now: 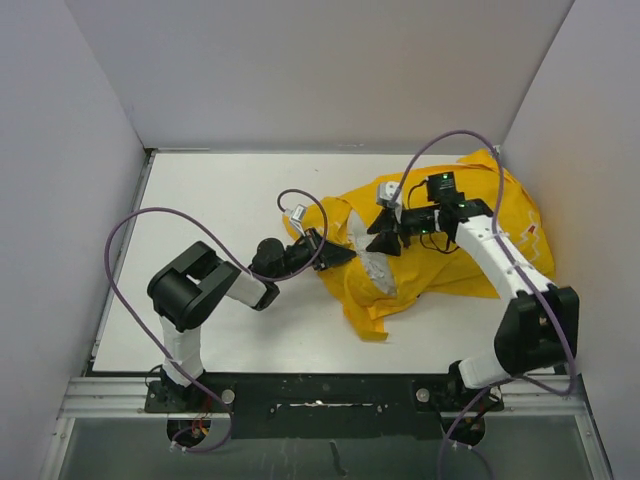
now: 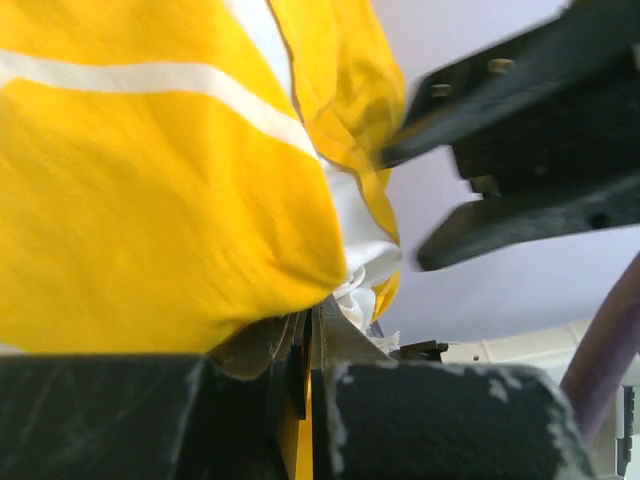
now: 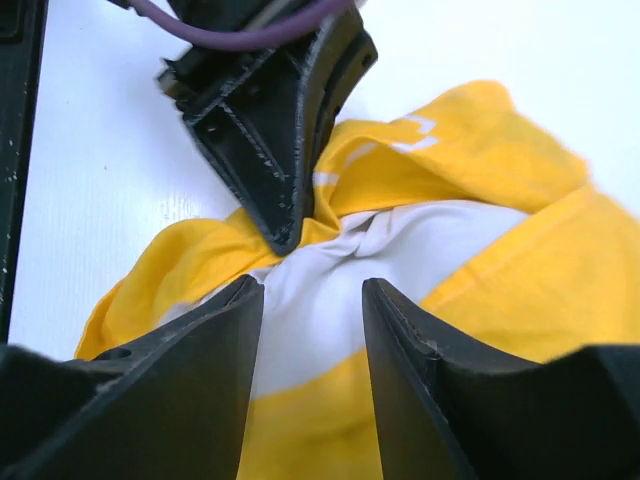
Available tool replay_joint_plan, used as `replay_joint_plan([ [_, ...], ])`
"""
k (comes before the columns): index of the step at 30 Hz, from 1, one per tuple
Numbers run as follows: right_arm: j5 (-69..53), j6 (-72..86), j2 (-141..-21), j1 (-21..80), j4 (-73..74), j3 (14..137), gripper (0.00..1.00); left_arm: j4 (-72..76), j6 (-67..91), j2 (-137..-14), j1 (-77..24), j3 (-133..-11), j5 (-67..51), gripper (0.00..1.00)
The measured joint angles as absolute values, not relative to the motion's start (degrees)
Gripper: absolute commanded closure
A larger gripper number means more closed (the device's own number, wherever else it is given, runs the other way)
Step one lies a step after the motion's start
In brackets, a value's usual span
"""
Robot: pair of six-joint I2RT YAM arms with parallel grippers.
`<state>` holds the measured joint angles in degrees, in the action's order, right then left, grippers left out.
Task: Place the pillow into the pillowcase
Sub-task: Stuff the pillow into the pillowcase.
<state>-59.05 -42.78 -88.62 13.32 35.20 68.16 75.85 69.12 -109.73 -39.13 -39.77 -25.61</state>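
Plainly, left claw (image 3: 285, 235) pinches pillowcase (image 3: 520, 280) edge mid-frame; right claw (image 3: 310, 290) spread over pillow (image 3: 400, 250). A thin pinch could slip, letting the mouth close.

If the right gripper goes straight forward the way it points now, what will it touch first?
Most likely the white pillow, bare in the mouth of the yellow pillowcase, straight ahead of the open right gripper. The left gripper pinches the cloth just beyond; depth is hard to judge.
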Motion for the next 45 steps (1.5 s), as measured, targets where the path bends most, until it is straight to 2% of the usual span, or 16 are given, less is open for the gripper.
replay_joint_plan([
  [3,-59.4,-50.6,-79.4,11.3,42.9,68.9,0.49,77.6,69.5,-110.0,-39.1,-39.4,-25.1,1.00],
  [7,-57.9,-57.5,-73.0,12.2,47.9,67.5,0.78,77.7,68.1,-109.3,-39.3,-39.4,-25.1,1.00],
  [10,-51.8,-54.7,-73.8,16.0,44.1,62.6,0.92,77.0,67.0,-107.5,-39.8,-39.3,-25.6,1.00],
  [15,-40.5,-45.4,-88.7,18.6,36.8,59.4,0.96,76.2,66.2,-102.5,-42.5,-39.3,-27.4,1.00],
  [20,-42.0,-39.4,-98.4,18.8,37.1,62.0,0.94,69.5,63.4,-101.3,-46.2,-41.3,-27.0,0.97],
  [25,-48.6,-41.0,-95.0,16.8,41.6,64.4,0.78,72.6,62.9,-101.0,-44.6,-37.7,-21.8,0.68],
  [28,-52.2,-44.5,-89.5,13.8,45.0,64.4,0.63,73.3,62.1,-97.6,-41.5,-30.2,-18.7,0.41],
  [30,-53.7,-47.5,-84.3,11.5,47.4,64.9,0.39,69.3,59.9,-92.2,-40.1,-26.4,-16.7,0.25],
  [31,-54.0,-49.2,-81.6,10.4,48.4,65.3,0.14,65.7,58.0,-88.1,-40.0,-25.3,-15.7,0.16],
  [32,-54.1,-51.0,-78.6,9.6,49.3,65.7,0.00,62.0,55.8,-83.1,-40.1,-24.6,-15.0,0.11],
  [33,-54.4,-53.3,-75.1,9.4,50.0,65.8,0.02,58.1,53.6,-77.6,-40.2,-24.3,-14.2,0.08],
  [35,-54.8,-56.6,-70.0,9.5,50.4,65.5,0.02,53.1,50.1,-68.1,-40.6,-23.9,-13.3,0.09],
  [37,-55.0,-58.6,-65.1,9.6,49.8,63.7,0.00,49.1,47.8,-59.8,-40.9,-23.8,-13.0,0.23],
  [39,-54.9,-59.0,-63.5,9.8,50.3,62.3,0.14,45.2,46.9,-55.6,-41.7,-23.9,-12.8,0.45],
  [40,-54.7,-58.9,-63.8,10.0,50.3,62.1,0.20,42.8,46.5,-54.6,-42.8,-24.2,-12.1,0.49],
  [45,-51.0,-57.6,-72.2,11.4,48.5,59.2,0.34,32.2,44.7,-62.5,-54.6,-27.9,-5.7,0.50],
])
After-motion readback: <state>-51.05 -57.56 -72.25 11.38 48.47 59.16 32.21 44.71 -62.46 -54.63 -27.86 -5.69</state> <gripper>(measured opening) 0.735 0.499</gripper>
